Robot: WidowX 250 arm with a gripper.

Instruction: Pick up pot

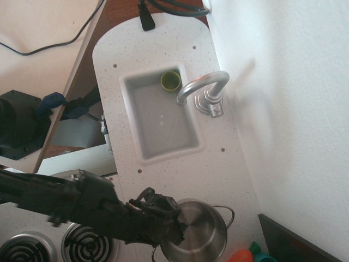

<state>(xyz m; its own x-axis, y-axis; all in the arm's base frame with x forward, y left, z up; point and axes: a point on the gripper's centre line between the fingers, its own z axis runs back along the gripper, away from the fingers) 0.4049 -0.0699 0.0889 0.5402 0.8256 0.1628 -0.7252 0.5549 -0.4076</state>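
Observation:
The pot [203, 233] is a round shiny steel pot with thin wire loop handles, at the bottom edge of the white counter, right of the stove. My black gripper [175, 228] reaches in from the left and sits at the pot's left rim, its fingers closed over the rim. One loop handle shows at the pot's right side. The pot's lower part is cut off by the frame edge.
A white sink [126, 86] with a small green cup [170, 81] in its far corner lies in the counter's middle, with a silver faucet [203, 90] at its right. Stove burners [87, 245] are at bottom left. An orange and teal toy [248, 254] lies right of the pot.

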